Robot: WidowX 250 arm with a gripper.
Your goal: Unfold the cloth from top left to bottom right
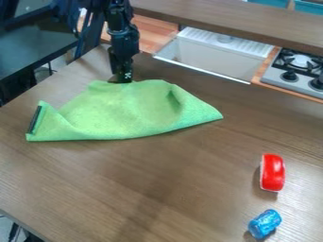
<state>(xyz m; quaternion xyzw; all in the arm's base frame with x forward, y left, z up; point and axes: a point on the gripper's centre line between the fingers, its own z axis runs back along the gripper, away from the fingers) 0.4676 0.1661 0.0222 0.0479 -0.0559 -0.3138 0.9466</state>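
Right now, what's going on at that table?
A black robot arm has its gripper down at the far edge of a green cloth; whether it grips it, I can't tell. The cloth lies creased and partly folded, not yet spread out. A red object and a blue one lie apart from it.

Cloth [126, 113]: matt woven-looking fabric, slightly rough, soft folds. Table [164, 189]: wood-grain top, brown, mostly smooth with a faint sheen; red item [272, 173] looks smooth and glossy, blue item [264, 223] shiny and crinkled like foil wrap. Sink [211, 54]: smooth, pale; burner [301, 61]: dark grate on a light, smooth stove panel.
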